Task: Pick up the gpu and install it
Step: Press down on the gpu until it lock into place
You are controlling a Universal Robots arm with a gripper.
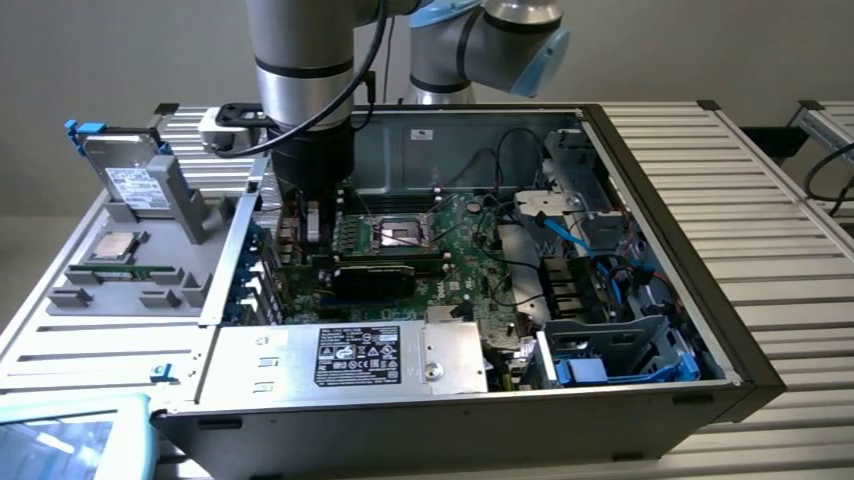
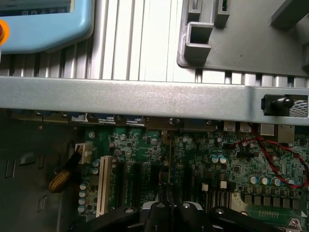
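Note:
The gpu point(image 2: 170, 159) appears edge-on in the wrist view as a thin upright card, standing over the black expansion slots of the green motherboard point(image 2: 145, 145) and reaching toward the case's rear wall point(image 2: 145, 99). My gripper point(image 2: 170, 205) is shut on its upper edge. In the exterior view the gripper point(image 1: 307, 222) hangs inside the open computer case point(image 1: 667, 200), low over the motherboard's point(image 1: 454, 250) slot area at the exterior view's left. The gpu point(image 1: 295, 240) is a dark card just right of the fingers, mostly in plain view.
A grey tray point(image 1: 80, 295) outside the case on the exterior view's left carries a labelled drive point(image 1: 134, 185), a processor point(image 1: 118, 245) and memory sticks point(image 1: 127, 270). Inside are the power supply point(image 1: 387, 355), CPU socket point(image 1: 400, 232), a white slot point(image 2: 103, 183) and red wires point(image 2: 270, 154).

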